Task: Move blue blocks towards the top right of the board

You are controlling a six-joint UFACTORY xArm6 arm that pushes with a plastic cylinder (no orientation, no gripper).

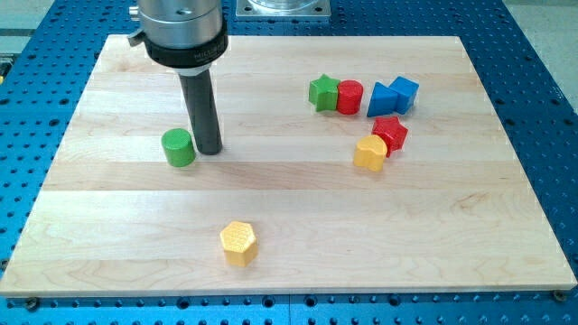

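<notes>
Two blue blocks sit touching at the view's upper right: a blue triangular block (382, 100) and a blue cube (404, 93) to its right. My tip (209, 150) rests on the board far to their left, just right of a green cylinder (179, 147), close to it or touching it. The rod rises straight up to the arm's dark collar at the view's top.
A green star (323, 91) and a red cylinder (349, 97) stand just left of the blue blocks. A red block (390, 134) and a yellow block (370, 153) lie below them. A yellow hexagon (238, 242) lies near the wooden board's (470, 244) bottom edge.
</notes>
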